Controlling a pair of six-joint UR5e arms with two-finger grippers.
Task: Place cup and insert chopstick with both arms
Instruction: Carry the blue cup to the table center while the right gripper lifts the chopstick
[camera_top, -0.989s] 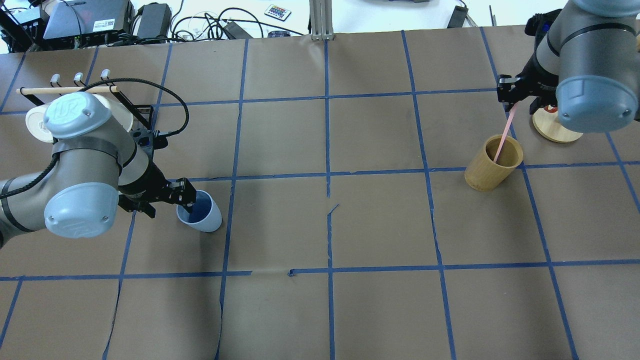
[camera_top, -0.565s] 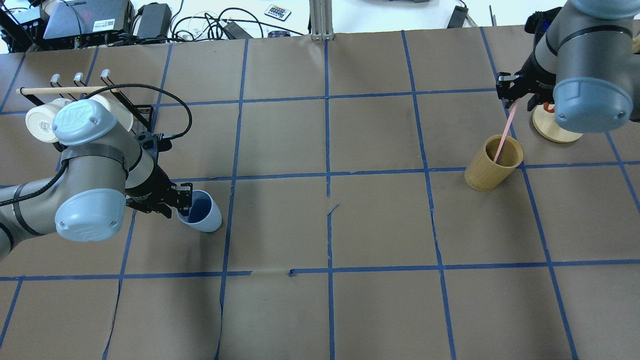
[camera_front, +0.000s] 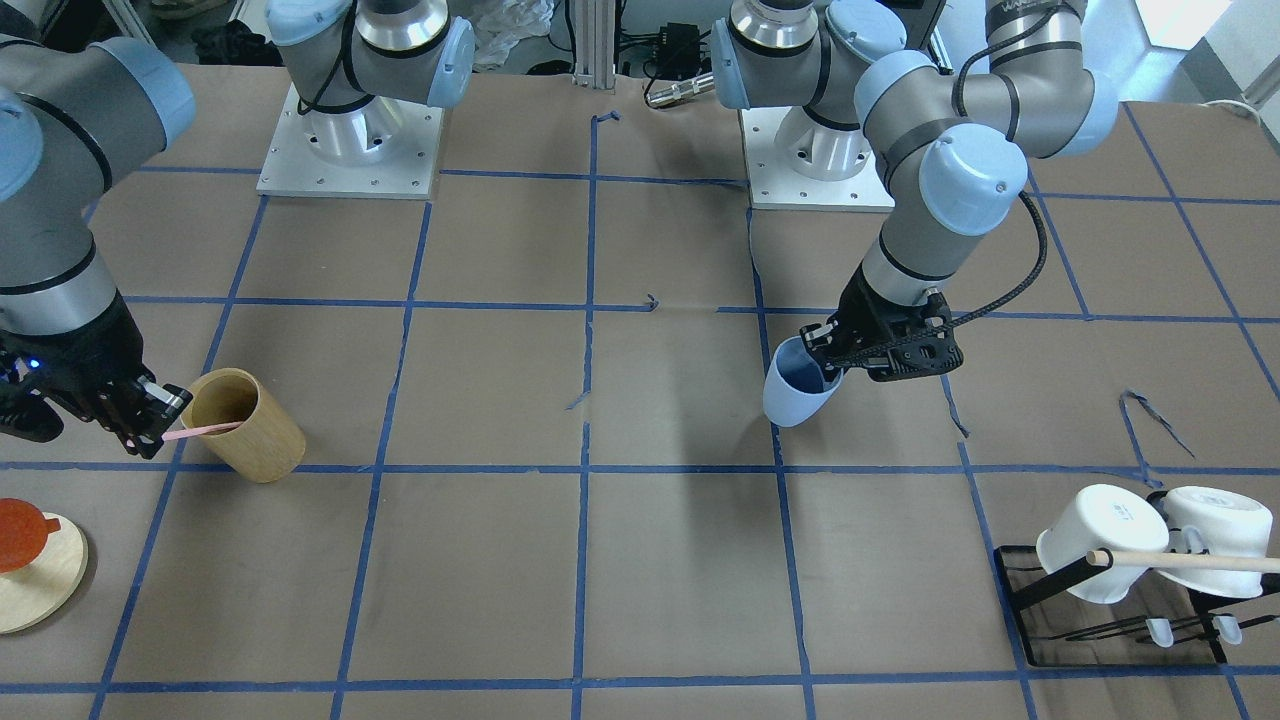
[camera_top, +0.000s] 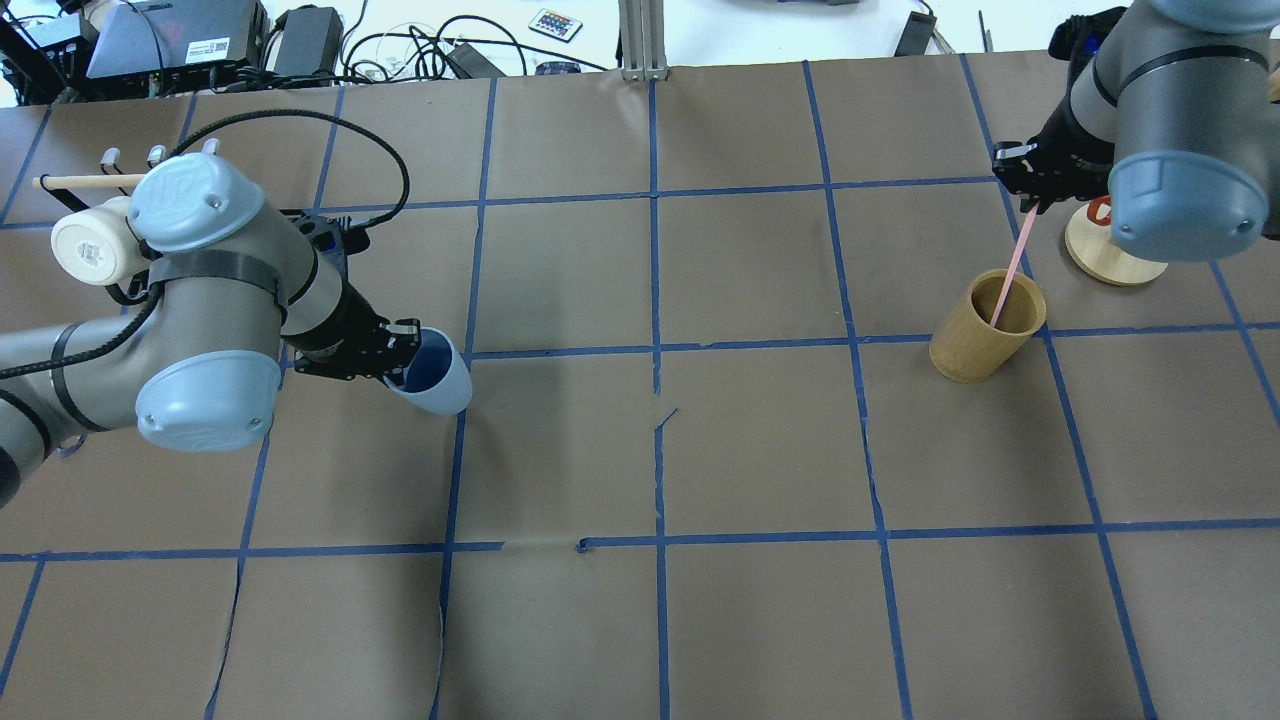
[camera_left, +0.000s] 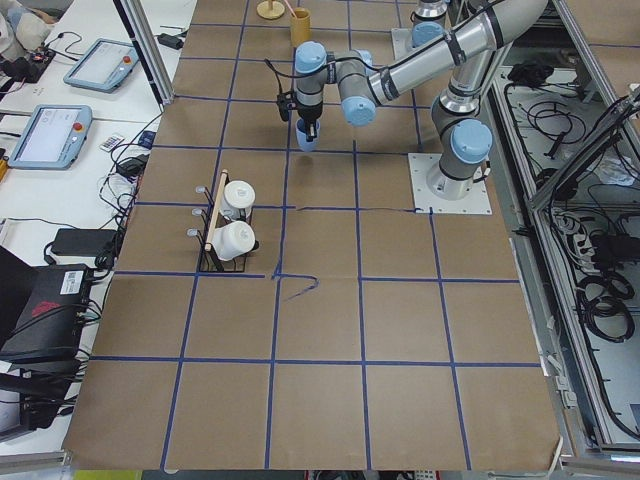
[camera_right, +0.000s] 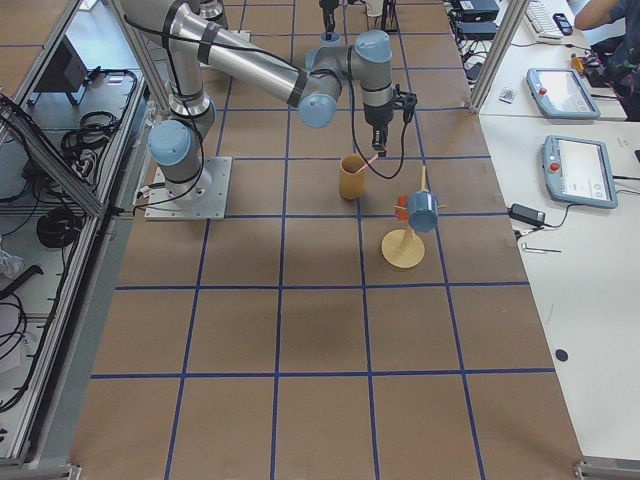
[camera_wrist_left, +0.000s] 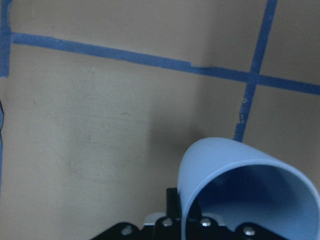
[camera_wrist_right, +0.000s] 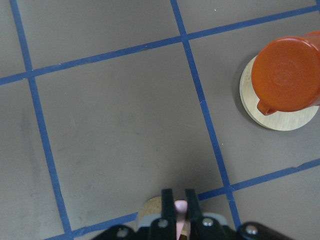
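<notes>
The left gripper (camera_top: 400, 352) is closed on the rim of the blue cup (camera_top: 437, 377), one finger inside the wall and one outside; the cup hangs tilted, mouth turned up and back toward the wrist, and looks lifted clear of the bench (camera_top: 750, 450), near a taped crossing on the robot's left half. That is a thin pinch on a smooth, tapered wall; the cup could swivel between the fingers or slide out during a quick swing; if it is lowered at this tilt, its base edge would touch first and it would probably tip and roll once released.

The right gripper (camera_top: 1028, 195) is clamped on the top end of the pink chopstick (camera_top: 1012, 262), whose lower end sits inside the bamboo holder (camera_top: 975, 335), the stick leaning across the mouth. With so little of the tip held, the stick can pivot in the grip; a sideways move while its lower end is below the rim would lever on the holder and might drag it or tip it over; a slanted pull could catch the rim.

The orange cup (camera_wrist_right: 287, 75) on its wooden stand (camera_top: 1110, 258) sits just beside that gripper, so a loose wrist turn could knock it off.
</notes>
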